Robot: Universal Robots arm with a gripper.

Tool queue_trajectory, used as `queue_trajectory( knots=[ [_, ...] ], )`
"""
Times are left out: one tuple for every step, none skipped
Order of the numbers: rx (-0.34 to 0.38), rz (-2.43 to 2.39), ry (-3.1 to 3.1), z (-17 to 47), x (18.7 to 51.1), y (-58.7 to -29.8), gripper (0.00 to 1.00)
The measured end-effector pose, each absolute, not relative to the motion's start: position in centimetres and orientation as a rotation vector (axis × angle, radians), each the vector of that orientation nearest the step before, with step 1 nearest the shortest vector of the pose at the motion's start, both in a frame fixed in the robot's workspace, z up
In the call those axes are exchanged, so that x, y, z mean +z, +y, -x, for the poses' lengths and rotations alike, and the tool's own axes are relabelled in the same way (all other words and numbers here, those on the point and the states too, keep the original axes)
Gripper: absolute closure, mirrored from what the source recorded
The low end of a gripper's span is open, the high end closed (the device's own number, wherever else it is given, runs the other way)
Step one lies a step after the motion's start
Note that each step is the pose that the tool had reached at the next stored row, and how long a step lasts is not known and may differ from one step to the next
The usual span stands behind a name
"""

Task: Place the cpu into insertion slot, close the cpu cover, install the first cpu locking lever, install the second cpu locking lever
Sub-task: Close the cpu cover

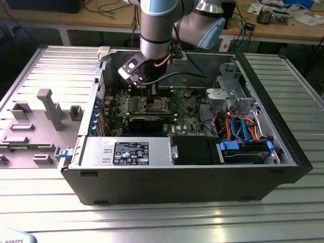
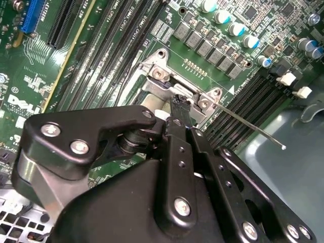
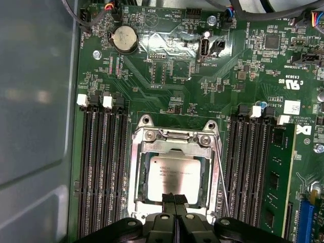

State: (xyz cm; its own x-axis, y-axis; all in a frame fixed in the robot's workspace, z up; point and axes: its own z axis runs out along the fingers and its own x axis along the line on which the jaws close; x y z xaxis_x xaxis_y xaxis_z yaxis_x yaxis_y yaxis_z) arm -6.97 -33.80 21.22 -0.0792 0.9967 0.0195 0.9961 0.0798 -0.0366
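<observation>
On a ribbed silvery metal table (image 1: pixel 202 217), before wooden workbenches (image 1: pixel 296 31) strewn with cables, a black computer case (image 1: pixel 177 187) lies open. Inside it, the black two-fingered gripper (image 3: pixel 174 198) hangs over the green circuit board (image 3: pixel 167 76), its fingers pressed together at the edge of the flat silvery-grey square cpu (image 3: pixel 174 174). The cpu sits in the silver-rimmed insertion slot (image 3: pixel 146 121), and the thin silvery metal cpu cover (image 3: pixel 139 177) lies flat around it. A thin wire lever (image 2: pixel 253 129) juts out beside the socket.

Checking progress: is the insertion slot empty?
No, in the first wrist view the cpu sits inside the insertion slot, its silvery top showing.
</observation>
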Motion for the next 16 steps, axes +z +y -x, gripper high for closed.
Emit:
queue_trajectory(
  knots=[
    [0.021, 2.105, -2.279, 6.97, 21.14, -33.8, 0.89],
    [0.021, 2.105, -2.279, 6.97, 21.08, -33.8, 0.89],
    [0.021, 2.105, -2.279, 6.97, 21.01, -33.8, 0.89],
    [0.021, 2.105, -2.279, 6.97, 20.95, -33.8, 0.89],
    [0.021, 2.105, -2.279, 6.97, 20.95, -33.8, 0.89],
    [0.021, 2.105, -2.279, 6.97, 20.95, -33.79, 0.89],
    [0.02, 2.104, -2.279, 6.97, 20.94, -33.79, 0.89],
    [0.02, 2.104, -2.279, 6.97, 20.94, -33.79, 0.89],
    [0.02, 2.104, -2.279, 6.97, 20.94, -33.79, 0.89],
    [0.02, 2.104, -2.279, 6.97, 20.95, -33.79, 0.89],
    [0.02, 2.104, -2.279, 6.97, 20.94, -33.79, 0.89],
    [0.02, 2.104, -2.279, 6.97, 20.94, -33.79, 0.89],
    [0.02, 2.104, -2.279, 6.97, 20.94, -33.79, 0.89],
    [0.02, 2.104, -2.279, 6.97, 20.94, -33.79, 0.89],
    [0.02, 2.104, -2.279, 6.97, 20.94, -33.79, 0.89],
    [0.02, 2.104, -2.279, 6.97, 20.94, -33.79, 0.89]
  ],
)
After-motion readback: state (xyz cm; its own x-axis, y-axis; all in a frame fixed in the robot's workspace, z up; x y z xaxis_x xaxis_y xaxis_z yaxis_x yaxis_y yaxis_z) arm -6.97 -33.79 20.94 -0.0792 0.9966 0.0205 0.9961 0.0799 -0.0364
